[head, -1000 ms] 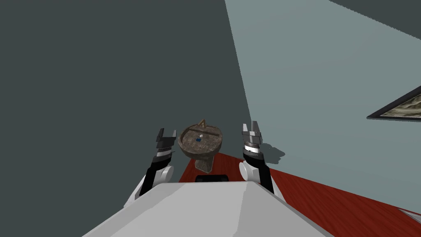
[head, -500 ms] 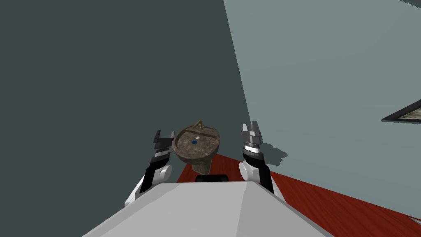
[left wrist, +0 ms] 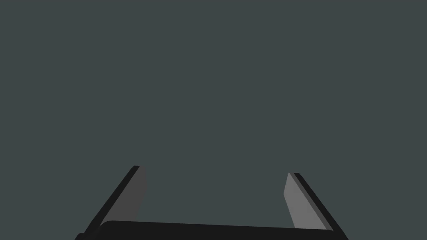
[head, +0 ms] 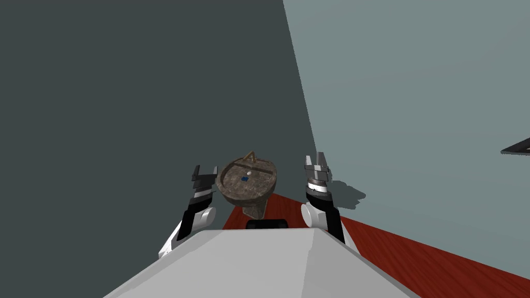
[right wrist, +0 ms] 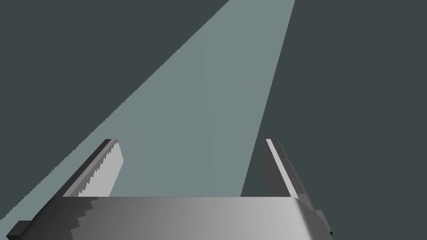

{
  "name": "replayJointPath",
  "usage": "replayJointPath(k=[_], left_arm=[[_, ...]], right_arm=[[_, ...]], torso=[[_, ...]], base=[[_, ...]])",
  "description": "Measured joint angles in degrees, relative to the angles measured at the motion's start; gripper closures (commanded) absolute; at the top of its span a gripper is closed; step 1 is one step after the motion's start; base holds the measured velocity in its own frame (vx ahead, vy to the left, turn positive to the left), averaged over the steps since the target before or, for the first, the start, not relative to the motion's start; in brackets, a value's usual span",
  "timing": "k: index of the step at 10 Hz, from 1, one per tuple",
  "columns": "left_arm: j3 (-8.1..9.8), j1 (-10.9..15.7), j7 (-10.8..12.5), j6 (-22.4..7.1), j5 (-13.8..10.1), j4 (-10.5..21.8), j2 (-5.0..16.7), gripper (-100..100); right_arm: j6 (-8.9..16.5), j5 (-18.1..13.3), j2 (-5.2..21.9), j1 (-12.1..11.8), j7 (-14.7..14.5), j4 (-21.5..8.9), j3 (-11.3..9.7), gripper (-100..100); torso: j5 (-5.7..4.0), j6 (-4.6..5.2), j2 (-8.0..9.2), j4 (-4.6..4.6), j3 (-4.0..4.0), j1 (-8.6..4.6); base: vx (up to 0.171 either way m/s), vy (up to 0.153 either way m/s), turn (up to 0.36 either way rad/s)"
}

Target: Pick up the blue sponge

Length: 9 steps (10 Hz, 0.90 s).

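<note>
A small blue sponge [head: 244,179] lies in the bowl of a round, mottled brown pedestal basin [head: 227,187] standing in the room's corner ahead of me. A small white thing [head: 249,173] sits just behind the sponge in the bowl. My left gripper [head: 205,172] is raised just left of the basin's rim, open and empty. Right of the basin my right gripper [head: 316,160] is held up, also open with nothing between its fingers. In the left wrist view the left gripper [left wrist: 214,177] faces a flat dark grey wall. The right gripper [right wrist: 191,146] points at the wall corner.
A dark grey wall [head: 129,103] runs on the left and a lighter grey-green wall [head: 414,103] on the right, meeting behind the basin. The floor [head: 414,253] is dark red wood. A dark picture frame's corner [head: 517,148] shows at the far right.
My view has swung a little: the basin has slid left toward the left gripper and the picture frame has drifted out to the right edge. Both grippers remain open.
</note>
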<state>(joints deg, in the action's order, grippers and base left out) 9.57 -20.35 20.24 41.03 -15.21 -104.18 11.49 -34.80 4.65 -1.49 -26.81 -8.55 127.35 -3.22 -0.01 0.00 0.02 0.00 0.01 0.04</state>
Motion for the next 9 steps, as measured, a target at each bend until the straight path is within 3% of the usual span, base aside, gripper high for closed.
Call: replayJointPath(k=[3, 9], left_arm=[[1.19, 1.16, 1.44, 0.92, -1.17, 2.89, 0.18, -100], [1.34, 1.0, 1.62, 0.71, -1.35, 2.61, 0.05, -100]], right_arm=[[0.0, 0.0, 0.0, 0.0, 0.0, 0.0, 0.0, 0], [0.0, 0.0, 0.0, 0.0, 0.0, 0.0, 0.0, 0]], torso=[[-0.02, -0.02, -0.03, -0.01, -0.02, -0.09], [-0.02, 0.0, 0.01, 0.0, 0.01, -0.1]], base=[[0.008, -0.021, 0.058], [-0.003, -0.01, -0.021]])
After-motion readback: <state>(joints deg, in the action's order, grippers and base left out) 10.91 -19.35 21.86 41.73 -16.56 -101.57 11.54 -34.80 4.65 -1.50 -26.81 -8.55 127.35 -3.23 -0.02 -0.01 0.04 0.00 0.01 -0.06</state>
